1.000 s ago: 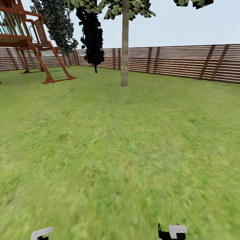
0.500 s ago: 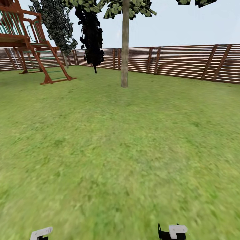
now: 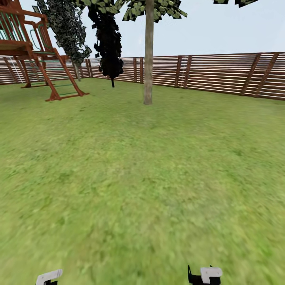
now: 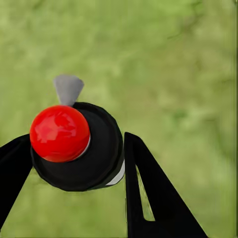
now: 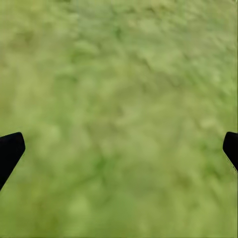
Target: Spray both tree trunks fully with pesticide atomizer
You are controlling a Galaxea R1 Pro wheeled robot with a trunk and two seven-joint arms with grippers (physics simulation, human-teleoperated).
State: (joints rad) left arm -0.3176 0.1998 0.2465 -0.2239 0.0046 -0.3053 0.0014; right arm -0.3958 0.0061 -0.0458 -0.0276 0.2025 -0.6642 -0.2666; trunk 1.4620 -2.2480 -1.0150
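Head view: tree trunk stands upper centre, well ahead across the grass; left gripper is clamped on the pesticide atomizer, so nearer arm is left; right gripper fingers apart, empty.

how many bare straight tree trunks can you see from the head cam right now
1. The tree trunk stands on the grass ahead, slightly right of the dark conifer and in front of the wooden fence. A second tree may be out of frame.
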